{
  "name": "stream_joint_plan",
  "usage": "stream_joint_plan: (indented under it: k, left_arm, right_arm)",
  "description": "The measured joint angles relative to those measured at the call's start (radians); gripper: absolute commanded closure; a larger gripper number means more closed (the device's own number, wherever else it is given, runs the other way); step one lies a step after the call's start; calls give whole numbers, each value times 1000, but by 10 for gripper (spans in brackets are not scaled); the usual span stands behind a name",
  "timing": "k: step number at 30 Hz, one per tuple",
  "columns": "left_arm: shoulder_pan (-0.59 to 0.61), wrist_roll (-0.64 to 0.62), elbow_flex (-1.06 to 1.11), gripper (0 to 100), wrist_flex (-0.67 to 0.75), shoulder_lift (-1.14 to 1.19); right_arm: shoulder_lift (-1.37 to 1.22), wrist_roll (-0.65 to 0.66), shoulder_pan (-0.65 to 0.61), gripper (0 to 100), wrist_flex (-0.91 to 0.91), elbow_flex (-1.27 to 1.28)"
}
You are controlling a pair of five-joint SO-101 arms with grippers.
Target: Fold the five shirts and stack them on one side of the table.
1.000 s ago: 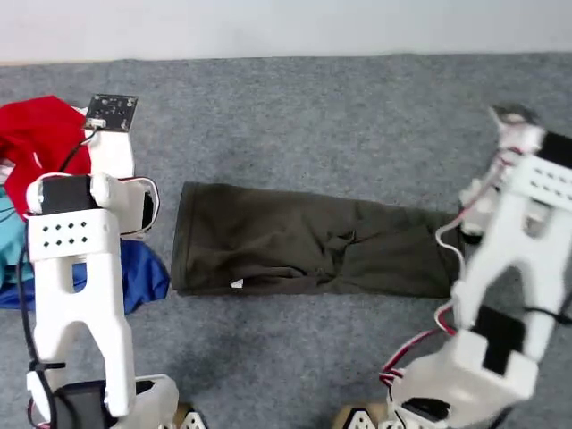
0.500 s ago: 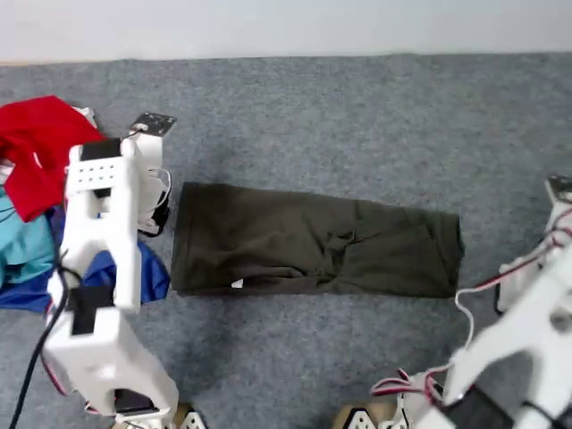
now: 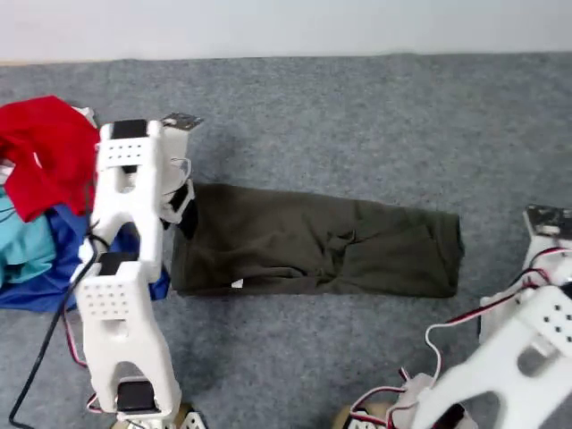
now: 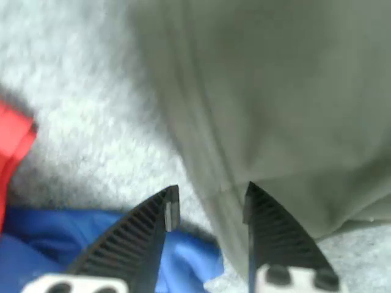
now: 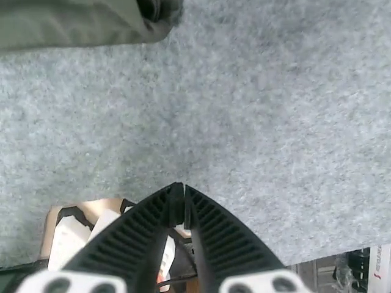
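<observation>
Since 1 s ago my left hand (image 4: pixel 208 204) swings in over the olive shirt (image 3: pixel 313 241)'s left end, part open; right hand (image 5: pixel 183 194) pulls back, pinched closed, empty. Olive shirt's part-folded, mid surface (image 3: pixel 357 116); red shirt (image 3: pixel 40 152), teal shirt (image 3: pixel 22 250), blue shirt (image 3: pixel 67 268) heaped alongside, unfolded. Most work's left imo.

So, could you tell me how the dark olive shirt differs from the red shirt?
The dark olive shirt lies flat, folded into a long band; the red shirt is crumpled. The olive one lies alone mid-table; the red one is heaped with a teal shirt and a blue shirt. Both rest on the grey table.
</observation>
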State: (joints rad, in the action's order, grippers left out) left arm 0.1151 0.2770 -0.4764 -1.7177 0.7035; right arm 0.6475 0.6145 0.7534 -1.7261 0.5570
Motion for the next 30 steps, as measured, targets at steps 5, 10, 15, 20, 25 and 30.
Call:
stream_joint_plan:
  k: [5,10,15,20,25,30]
  left_arm:
    - [-29,5,-83,818,0,95]
    - [-8,5,-150,818,-6,143]
    - [0,5,-167,816,-6,143]
    - [0,5,-167,818,-6,160]
    - [0,-2,-186,819,-6,213]
    - [-26,-32,-196,877,-14,226]
  right_arm:
    - [49,0,0,976,0,6]
    - [89,0,0,976,0,6]
    - [91,0,0,976,0,6]
    - [91,0,0,976,0,6]
    - [91,0,0,976,0,6]
    - [91,3,0,976,0,6]
